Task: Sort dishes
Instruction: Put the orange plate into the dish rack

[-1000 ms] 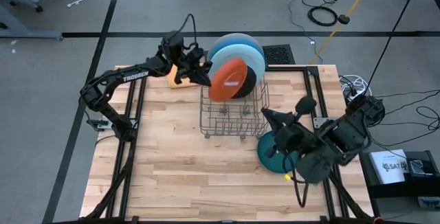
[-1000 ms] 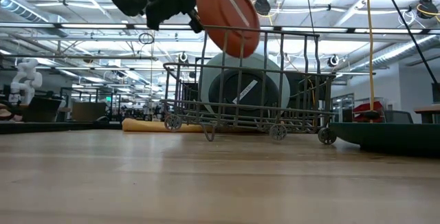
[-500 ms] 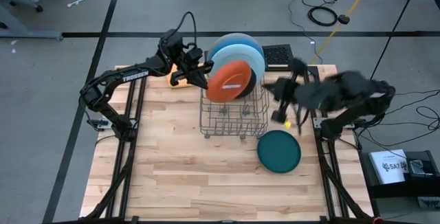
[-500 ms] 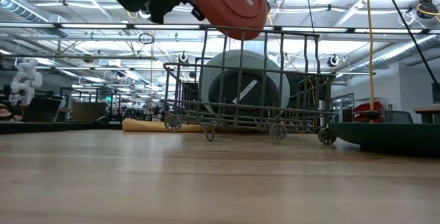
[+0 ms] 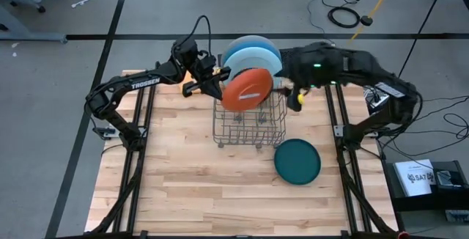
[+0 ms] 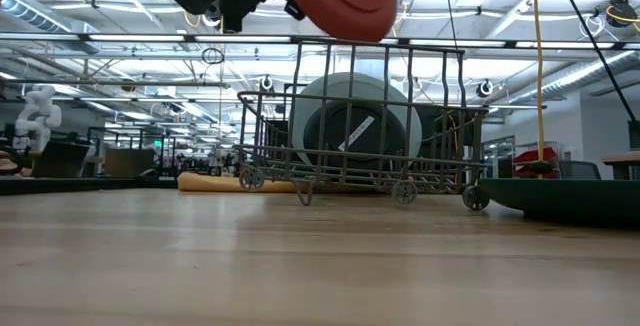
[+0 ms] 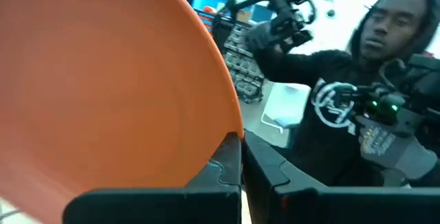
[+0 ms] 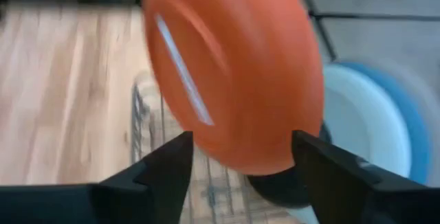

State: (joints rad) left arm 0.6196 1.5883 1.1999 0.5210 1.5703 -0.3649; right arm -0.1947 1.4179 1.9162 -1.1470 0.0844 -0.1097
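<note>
The right pincer (image 5: 293,85) has swung from beside the rack (image 5: 249,122) to the orange plate (image 5: 247,89), fingers wide. The left pincer (image 5: 212,85) grips that plate above the rack. Blue plate (image 5: 253,52) stands inside; the low view alone shows the grey plate (image 6: 350,91). The teal plate (image 5: 297,160) lies on the bench (image 5: 190,173).

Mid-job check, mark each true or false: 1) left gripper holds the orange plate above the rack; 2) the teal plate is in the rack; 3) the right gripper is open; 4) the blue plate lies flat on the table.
1) True: the left gripper is shut on the orange plate, lifted over the wire rack.
2) False: the teal plate lies flat on the table, beside the rack.
3) True: the right gripper is open, facing the orange plate.
4) False: the blue plate stands upright at the rack's far end.
</note>
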